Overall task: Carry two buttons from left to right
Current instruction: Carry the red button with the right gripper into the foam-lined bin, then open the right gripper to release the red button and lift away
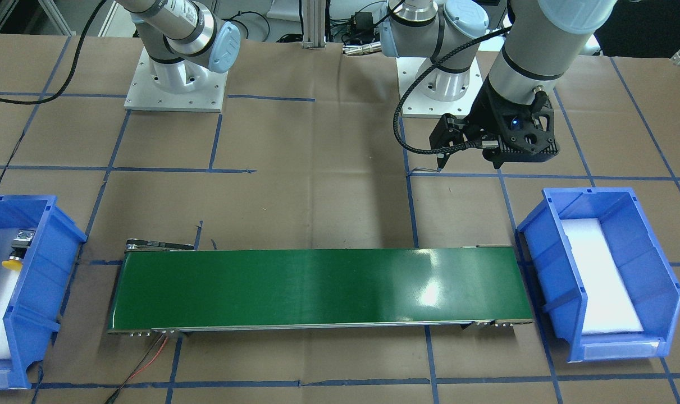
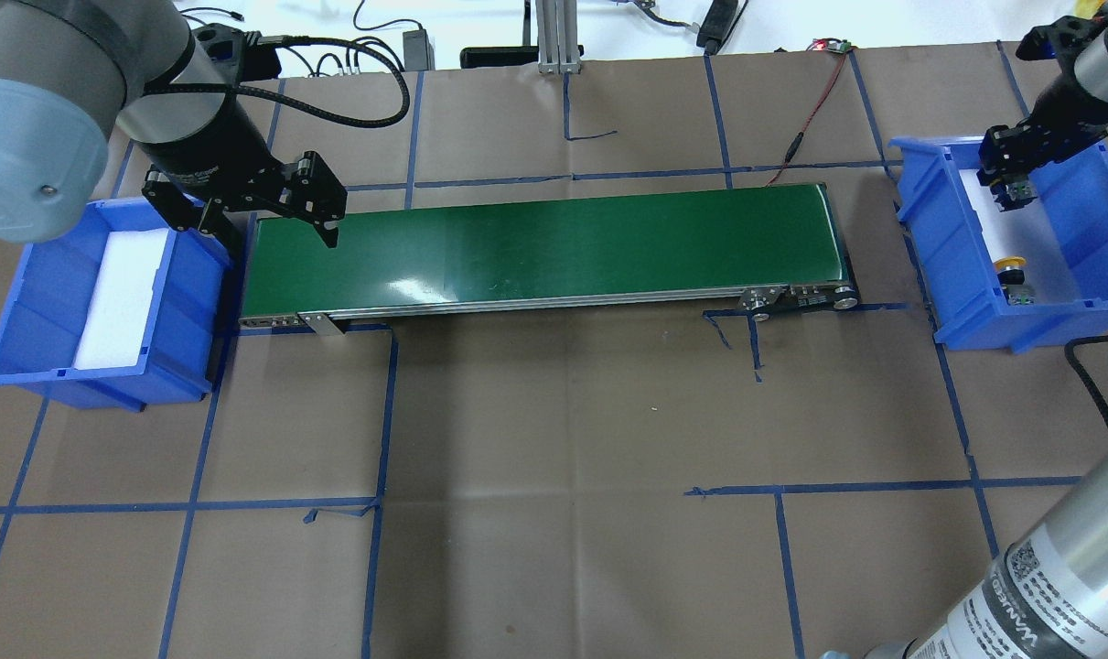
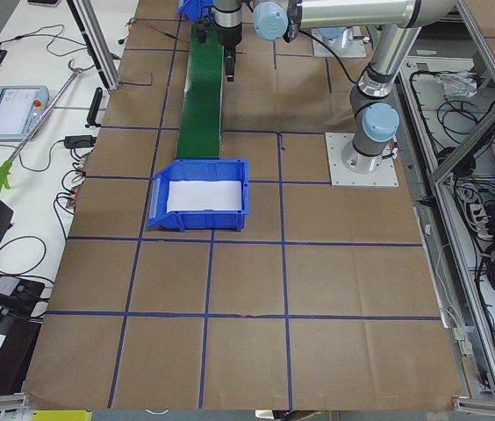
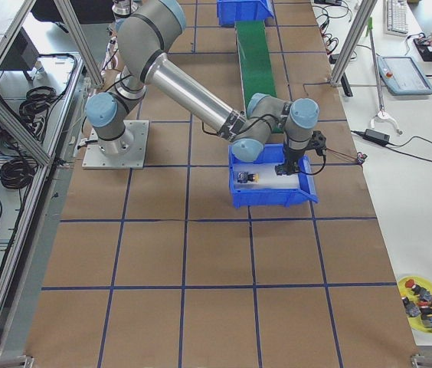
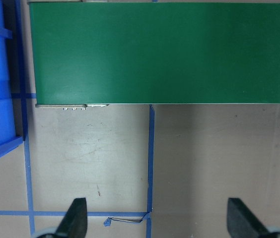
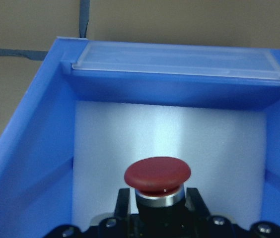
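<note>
My right gripper (image 6: 159,210) is shut on the red button (image 6: 157,174) and holds it inside the right blue bin (image 2: 919,229), above the white foam. In the overhead view this gripper (image 2: 1011,188) is at the bin's far end. The yellow button (image 2: 1009,271) lies on its side on the foam at the near end of the same bin; it also shows in the front view (image 1: 14,261). My left gripper (image 2: 274,233) is open and empty, above the brown paper beside the left end of the green conveyor (image 2: 554,243). Its fingertips (image 5: 75,220) stand wide apart in the left wrist view.
The left blue bin (image 2: 23,302) holds only a white foam pad and stands just left of the conveyor. A red and black wire (image 2: 805,114) runs from the conveyor's far right end. Blue tape lines cross the brown paper.
</note>
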Controlling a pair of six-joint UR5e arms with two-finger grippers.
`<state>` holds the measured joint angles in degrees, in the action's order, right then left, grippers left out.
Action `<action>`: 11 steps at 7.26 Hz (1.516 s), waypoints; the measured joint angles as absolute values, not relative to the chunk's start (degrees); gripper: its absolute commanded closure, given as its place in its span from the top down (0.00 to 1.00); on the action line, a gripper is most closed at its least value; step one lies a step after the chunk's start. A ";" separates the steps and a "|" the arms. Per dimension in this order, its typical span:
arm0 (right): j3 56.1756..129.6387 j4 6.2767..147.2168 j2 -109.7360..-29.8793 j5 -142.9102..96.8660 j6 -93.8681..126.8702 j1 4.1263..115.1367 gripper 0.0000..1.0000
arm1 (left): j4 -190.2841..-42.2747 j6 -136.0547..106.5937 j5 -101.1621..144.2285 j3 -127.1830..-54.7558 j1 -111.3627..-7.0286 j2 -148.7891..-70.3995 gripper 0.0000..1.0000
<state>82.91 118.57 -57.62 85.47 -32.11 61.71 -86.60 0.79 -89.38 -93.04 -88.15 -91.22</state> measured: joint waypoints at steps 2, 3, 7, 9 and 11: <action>84.43 119.56 -56.75 85.44 -31.55 61.30 0.04 | -86.61 0.77 -89.39 -93.01 -88.15 -91.23 1.00; 84.99 119.66 -56.45 85.43 -31.49 60.89 0.10 | -86.60 0.73 -89.38 -93.00 -88.15 -91.23 1.00; 85.04 120.60 -56.31 84.51 -30.99 60.49 0.99 | -86.63 0.72 -89.38 -93.04 -88.15 -91.17 1.00; 84.76 121.25 -57.17 83.92 -30.77 60.57 0.99 | -86.58 0.73 -89.36 -93.00 -88.15 -91.22 1.00; 84.44 120.35 -61.11 83.98 -29.40 60.93 0.99 | -86.57 0.72 -89.31 -92.99 -88.15 -91.22 1.00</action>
